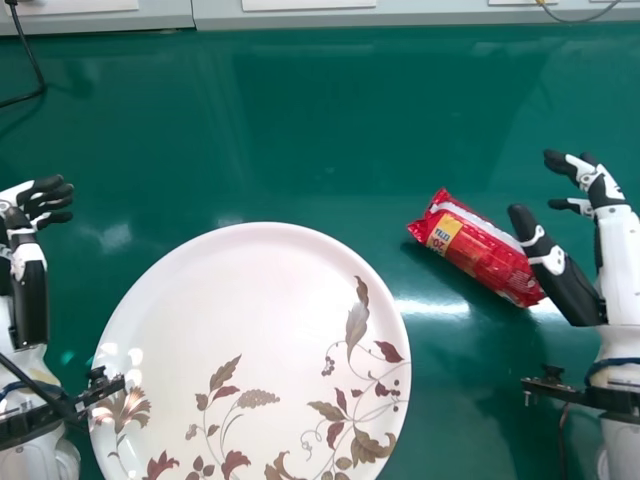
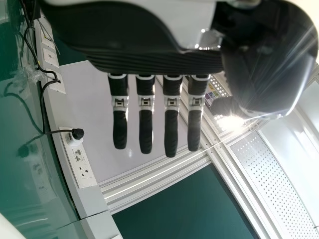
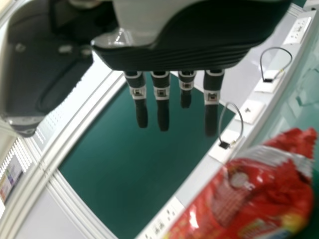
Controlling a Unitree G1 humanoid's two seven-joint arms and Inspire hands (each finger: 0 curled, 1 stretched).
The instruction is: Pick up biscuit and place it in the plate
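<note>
Right robot hand (image 1: 618, 242): fingers held apart and relaxed, thumb set wide beside the biscuit packet (image 1: 480, 250); whether the packet is touched cannot be told. Packet: red wrapper, crimped ends, laid aslant on the bench (image 1: 300, 120), between plate and right robot hand. Plate (image 1: 250, 300): round, white, decorated with leaves and flowers along its near part; well apart from the packet. Left robot hand (image 1: 22, 235): fingers extended, placed beyond the plate's left side. Bench: green, glossy. Room: a black plug (image 2: 77, 133) is seated in a white socket strip (image 2: 79, 162).
</note>
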